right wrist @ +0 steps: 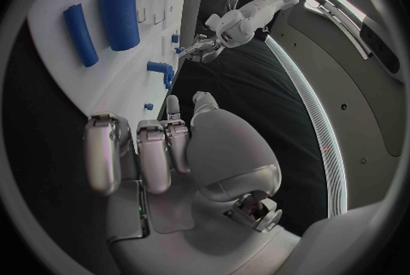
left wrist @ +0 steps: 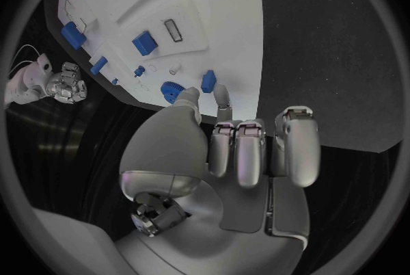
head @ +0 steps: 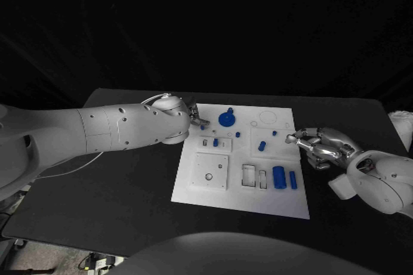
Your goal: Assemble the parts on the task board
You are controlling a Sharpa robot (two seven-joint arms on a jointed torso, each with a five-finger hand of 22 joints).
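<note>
Both silver hands at the edges of the white task board (head: 198, 188), neither holding a part.

Head view: the left hand (head: 194, 116) sits at the board's far left corner beside a round blue knob-like part (head: 227, 119); the right hand (head: 320, 145) lies at the right edge, fingers curled, near a large blue cylinder (head: 279, 177).
Left wrist view: fingers (left wrist: 249, 152) curled in, empty, a small blue part (left wrist: 208, 80) just beyond them.
Right wrist view: fingers (right wrist: 154, 152) folded, gripping nothing.

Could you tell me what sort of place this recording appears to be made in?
Most likely a robotics lab test bench: a black table carries a white task board with small blue parts, and two white robot arms reach in with the left hand and right hand.
</note>
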